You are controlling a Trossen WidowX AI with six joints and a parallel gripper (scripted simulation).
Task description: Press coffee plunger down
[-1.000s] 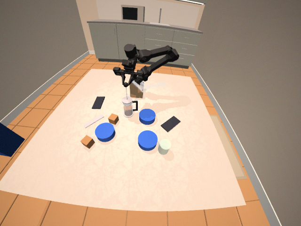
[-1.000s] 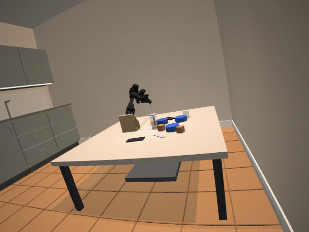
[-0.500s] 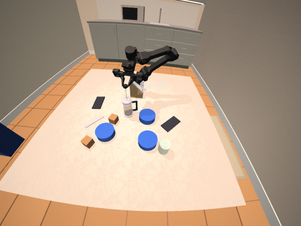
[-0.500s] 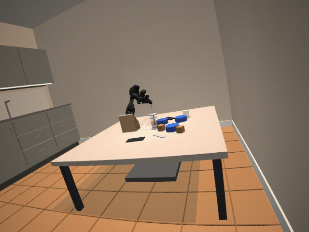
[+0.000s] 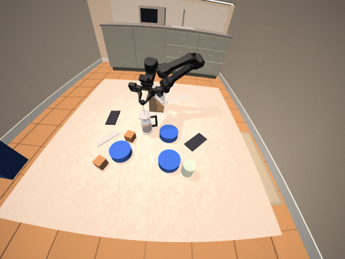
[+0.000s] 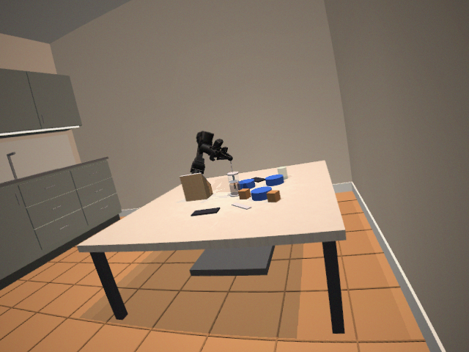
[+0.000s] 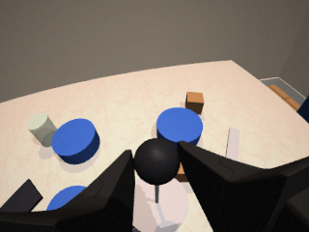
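Three blue discs, two brown cubes — pale cup.

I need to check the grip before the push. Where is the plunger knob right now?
In the wrist view the black plunger knob sits mid-frame, clamped in the gripper, raised on its rod above the glass press, which stands left of a blue disc.

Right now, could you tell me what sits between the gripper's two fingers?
The plunger knob, a black ball, is clamped in the gripper; the wrist view shows it best.
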